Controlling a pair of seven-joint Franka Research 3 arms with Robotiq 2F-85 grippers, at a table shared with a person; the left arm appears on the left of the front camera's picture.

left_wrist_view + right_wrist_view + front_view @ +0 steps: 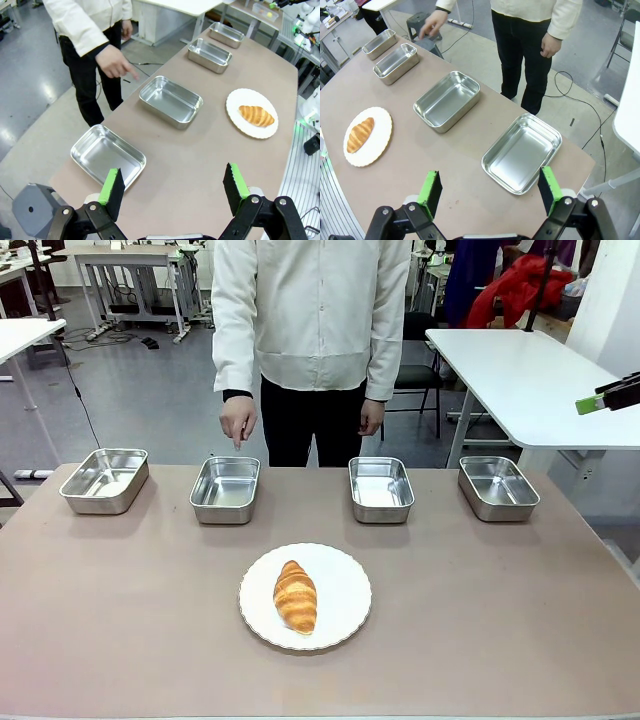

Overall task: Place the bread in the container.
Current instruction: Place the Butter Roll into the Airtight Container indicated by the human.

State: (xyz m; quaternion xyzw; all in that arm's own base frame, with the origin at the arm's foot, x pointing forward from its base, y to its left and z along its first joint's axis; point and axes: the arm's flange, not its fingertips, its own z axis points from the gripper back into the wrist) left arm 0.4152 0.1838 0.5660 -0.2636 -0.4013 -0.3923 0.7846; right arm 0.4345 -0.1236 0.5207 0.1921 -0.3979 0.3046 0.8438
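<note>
Bread [295,596] ridged, glossy, on scalloped plate [345,582]; steel container [224,492]; L gripper [173,181], R gripper [490,182] wide.

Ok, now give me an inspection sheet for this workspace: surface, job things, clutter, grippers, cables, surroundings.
Surface: brown table, flat, no spills seen.
Job's things: bread lies on a white plate near the middle; the pan second from the left has a hand pointing down at it; three other pans share its row along the far edge.
Clutter: nothing seen.
Grippers: left gripper open, above the table's left end; right gripper open, above the right end.
Cables: black cable on the floor beyond the table.
Surroundings: person at the far side; white table behind.
</note>
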